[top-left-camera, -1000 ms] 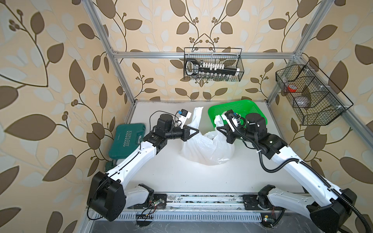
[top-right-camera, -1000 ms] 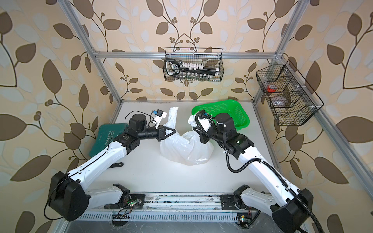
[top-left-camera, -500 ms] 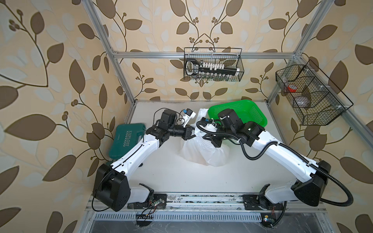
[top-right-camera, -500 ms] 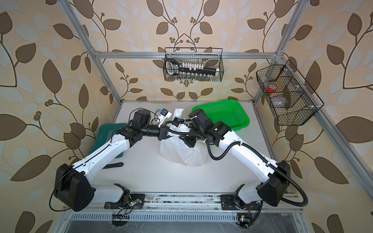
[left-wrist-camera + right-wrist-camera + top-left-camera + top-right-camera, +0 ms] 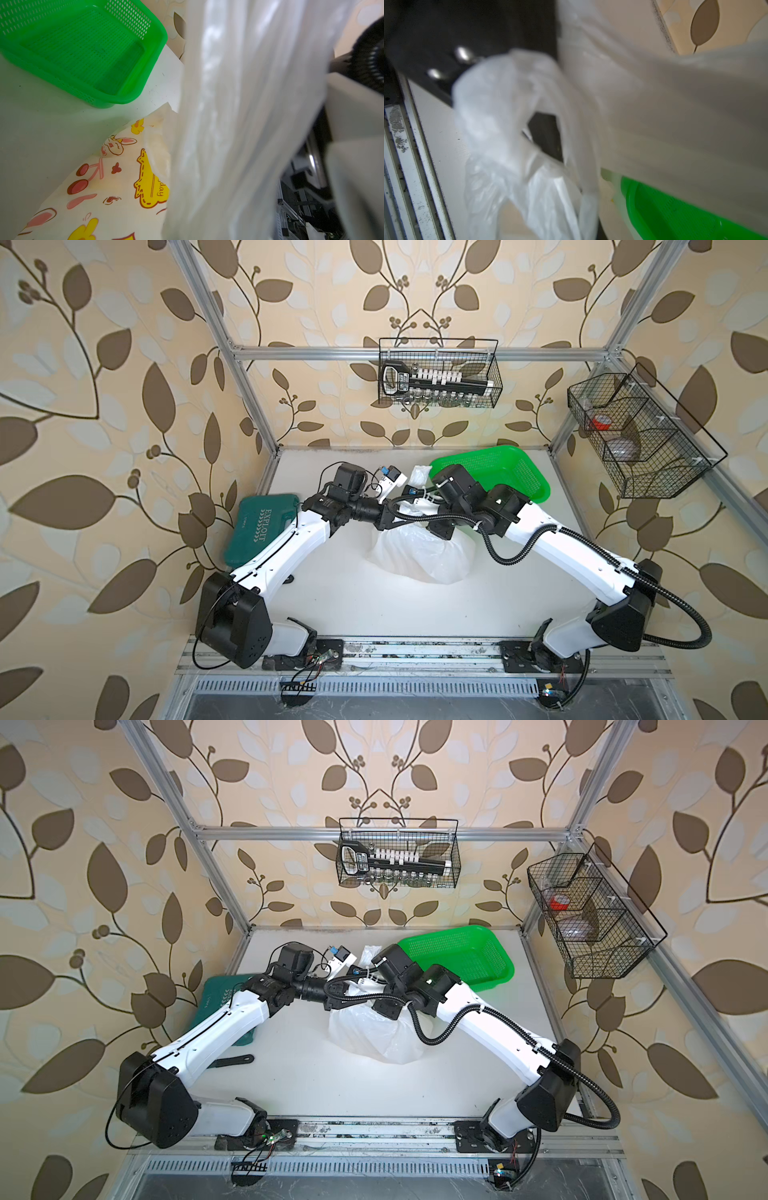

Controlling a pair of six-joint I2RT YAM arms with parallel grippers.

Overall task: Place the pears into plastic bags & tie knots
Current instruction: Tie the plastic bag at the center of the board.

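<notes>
At the desk's [image 5: 353, 605] left edge lies a green tool case [image 5: 262, 526], well clear of the work. Next comes the left gripper [image 5: 388, 517], reaching in above the plastic bag [image 5: 419, 560]. Its jaws are closed, and its wrist view shows a taut sheet of handle film [image 5: 239, 104] running from it, so it appears to pinch one handle. The bag sits mid-desk toward the rear edge, bulging. No pears can be made out through the film, and none show in the basket, so they are probably inside. The right gripper [image 5: 442, 529] hangs just beside the left one over the bag's mouth, also closed, with handle film [image 5: 675, 104] stretched across its blurred wrist view. No finished knot can be seen. The main risks come from the thin film: a hard pull while crossing the handles could tear it or slip it out of a pinch, and a sideways drag could tip the bag and spill fruit. The wrists are close enough to collide. The right arm's looping cable [image 5: 505, 558] could snag a handle. The green perforated basket [image 5: 536, 489], in the rear right corner, could be knocked.
</notes>
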